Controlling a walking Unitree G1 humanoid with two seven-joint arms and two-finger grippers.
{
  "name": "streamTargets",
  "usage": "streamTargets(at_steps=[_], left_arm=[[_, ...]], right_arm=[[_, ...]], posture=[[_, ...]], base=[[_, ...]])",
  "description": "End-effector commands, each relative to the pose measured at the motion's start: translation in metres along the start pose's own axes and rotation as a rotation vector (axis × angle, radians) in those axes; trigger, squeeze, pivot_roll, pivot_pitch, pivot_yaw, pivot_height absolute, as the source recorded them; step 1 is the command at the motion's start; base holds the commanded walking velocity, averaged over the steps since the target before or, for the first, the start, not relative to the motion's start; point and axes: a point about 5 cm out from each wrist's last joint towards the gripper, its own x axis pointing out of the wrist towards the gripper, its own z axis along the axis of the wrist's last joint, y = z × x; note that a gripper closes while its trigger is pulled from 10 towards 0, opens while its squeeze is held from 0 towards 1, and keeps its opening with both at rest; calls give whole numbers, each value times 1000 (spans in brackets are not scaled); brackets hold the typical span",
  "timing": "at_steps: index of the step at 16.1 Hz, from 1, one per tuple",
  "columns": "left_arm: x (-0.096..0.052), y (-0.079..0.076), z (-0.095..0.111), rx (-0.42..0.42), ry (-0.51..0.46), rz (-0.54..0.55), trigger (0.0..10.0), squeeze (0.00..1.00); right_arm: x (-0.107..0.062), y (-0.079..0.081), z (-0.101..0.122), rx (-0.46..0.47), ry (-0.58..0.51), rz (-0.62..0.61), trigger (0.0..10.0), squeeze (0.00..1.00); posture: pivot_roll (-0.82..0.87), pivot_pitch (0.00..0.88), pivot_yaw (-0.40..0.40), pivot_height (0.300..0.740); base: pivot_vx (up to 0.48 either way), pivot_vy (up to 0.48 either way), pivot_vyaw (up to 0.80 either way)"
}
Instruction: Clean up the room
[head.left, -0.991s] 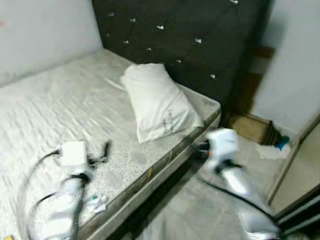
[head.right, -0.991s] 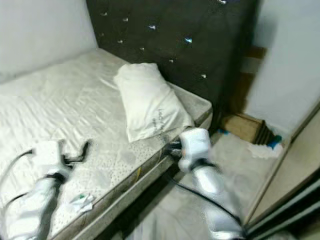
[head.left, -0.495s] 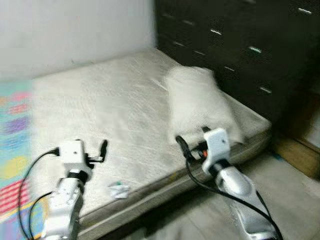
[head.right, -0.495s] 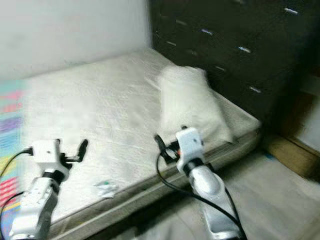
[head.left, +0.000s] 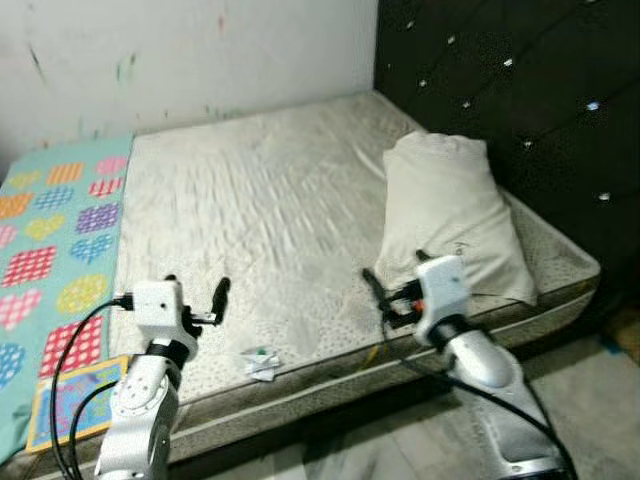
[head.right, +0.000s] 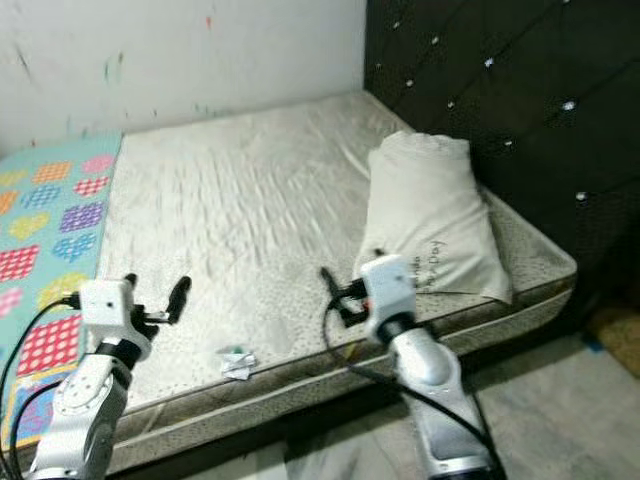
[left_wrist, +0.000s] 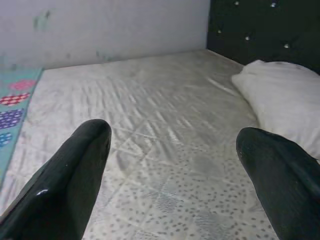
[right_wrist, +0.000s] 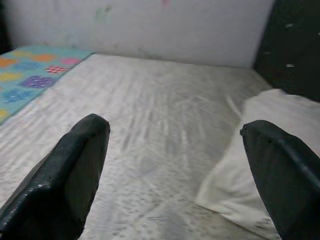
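A bare, stained mattress lies before me. A white pillow rests at its right end against the headboard. A small crumpled wrapper lies near the mattress's front edge, between my two arms. My left gripper hovers open over the front edge, left of the wrapper. My right gripper is open too, just in front of the pillow's near end. In the left wrist view the left gripper holds nothing, and the right gripper in the right wrist view is likewise empty, with the pillow beside it.
A colourful heart-patterned blanket covers the mattress's left end. A dark tufted headboard rises on the right, and a marked white wall stands behind the bed. Grey floor shows at the lower right.
The camera has swung left: the pillow and headboard slid right and the patterned blanket came into view. Both arms stay raised with open fingers.
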Motion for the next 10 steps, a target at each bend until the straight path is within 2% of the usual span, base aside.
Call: streamTargets(at_steps=[1,3,5,8,10], left_arm=[[1,4,4,14,-13,1,10000,0],[2,2,4,12,-18,-8,10000,0],[1,2,3,12,-18,-9,10000,0],[1,2,3,14,-15,-6,10000,0],[1,2,3,11,-13,-5,10000,0]], right_arm=[[2,7,1,34,-10,13,10000,0],[1,8,1,23,-17,20,10000,0],[0,7,2,10,-25,21,10000,0],[1,6,2,19,-24,18,10000,0],[0,4,0,34,-16,9,10000,0]], posture=[[-175,0,51,740],[-175,0,51,740],[-179,0,54,740],[-178,0,50,740],[-176,0,50,740]], base=[[0,0,0],[272,0,0],[296,0,481],[307,0,796],[289,0,0]])
